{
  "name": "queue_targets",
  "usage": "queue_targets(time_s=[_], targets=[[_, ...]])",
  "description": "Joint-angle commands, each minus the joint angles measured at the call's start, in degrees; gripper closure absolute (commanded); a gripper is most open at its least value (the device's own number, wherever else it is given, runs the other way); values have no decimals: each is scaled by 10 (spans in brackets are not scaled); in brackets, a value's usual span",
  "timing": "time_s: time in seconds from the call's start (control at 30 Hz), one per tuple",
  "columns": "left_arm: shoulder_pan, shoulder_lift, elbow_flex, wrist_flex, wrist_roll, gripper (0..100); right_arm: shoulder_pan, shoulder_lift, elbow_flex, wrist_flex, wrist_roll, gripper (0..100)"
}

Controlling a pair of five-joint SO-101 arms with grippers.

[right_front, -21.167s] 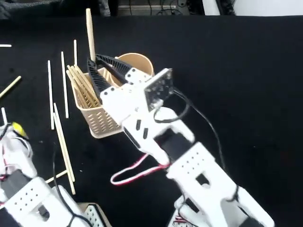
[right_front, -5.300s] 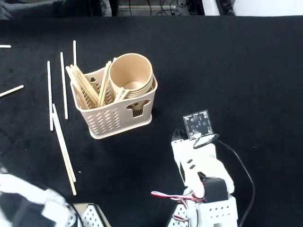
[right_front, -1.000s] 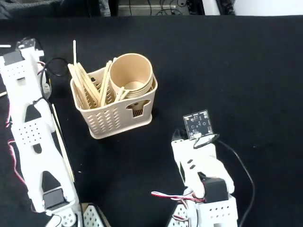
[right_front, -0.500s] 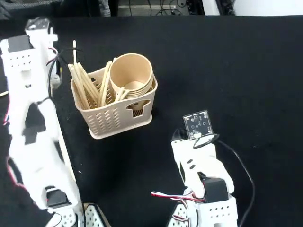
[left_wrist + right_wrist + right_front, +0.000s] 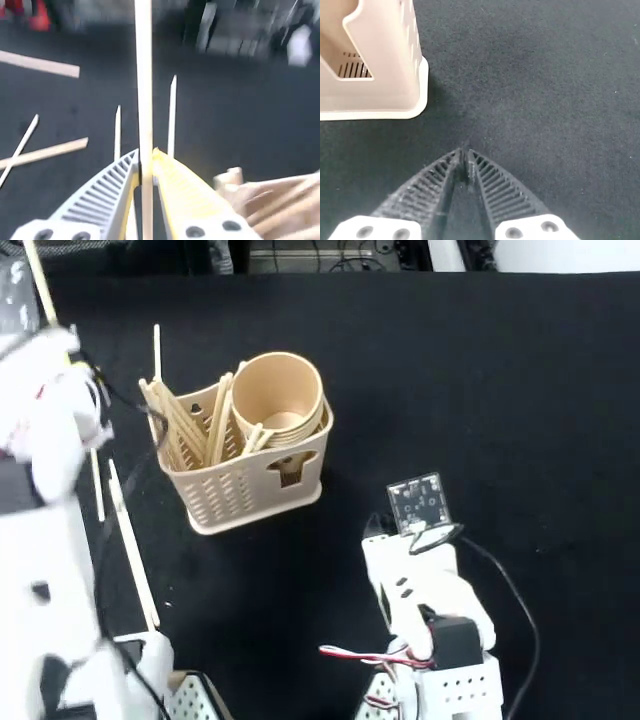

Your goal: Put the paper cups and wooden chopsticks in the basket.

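Most of the job looks done. On the table (image 5: 480, 390) the basket (image 5: 250, 490) holds the cups (image 5: 280, 390) on one side and a bundle of chopsticks (image 5: 178, 430) leaning in the other. Left gripper (image 5: 146, 167) is pinched on one more stick (image 5: 143, 75), held upright, off to the basket's side. Right gripper (image 5: 465, 167) is pressed together on nothing, low and near the basket. Several loose sticks (image 5: 130, 545) lie on the table, yet to be collected.
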Motion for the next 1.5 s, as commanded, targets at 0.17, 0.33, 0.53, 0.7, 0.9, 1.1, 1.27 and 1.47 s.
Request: queue_targets(time_s=[0.17,0.33,0.53,0.7,0.9,1.1,1.27,1.47], targets=[[152,-295,246,-241,40,971,3,-51,-6,2,1,985],[187,-360,424,-359,40,971,3,-51,-6,2,1,985],[191,-390,568,-440,43,970,3,-51,-6,2,1,985],[187,-410,585,-394,47,829,3,-51,-6,2,1,985],[105,-408,489,-271,84,766,3,-51,-5,2,1,985],[-43,-380,374,-165,51,762,3,-51,-5,2,1,985],[-124,-204,307,-157,35,764,3,-51,-5,2,1,985],[-136,119,161,-156,-29,766,3,-51,-5,2,1,985]])
